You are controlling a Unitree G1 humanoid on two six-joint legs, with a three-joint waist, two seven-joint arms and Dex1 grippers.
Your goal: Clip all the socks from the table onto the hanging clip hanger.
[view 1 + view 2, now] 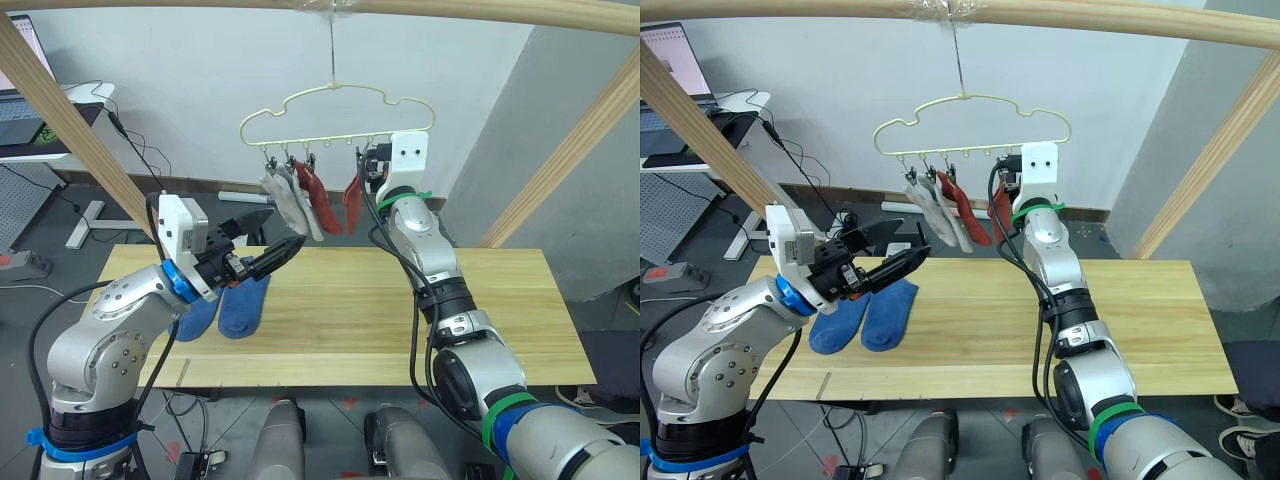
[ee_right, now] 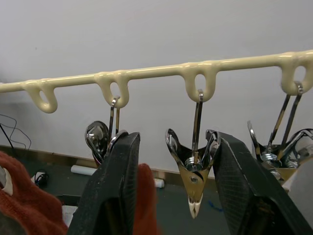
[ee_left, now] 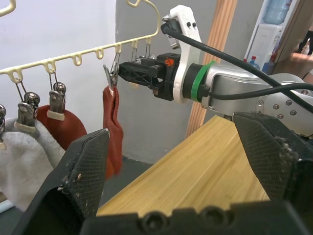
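The right gripper (image 3: 113, 74) sits at the clip hanger's (image 1: 335, 108) clips, beside a rust-red sock (image 3: 111, 120).

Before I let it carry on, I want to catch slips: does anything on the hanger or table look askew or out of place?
Nothing stands out. Two grey socks and two rust-red socks hang from the clip hanger, and two blue socks lie flat on the table. The right gripper is at a clip; the left gripper is open.
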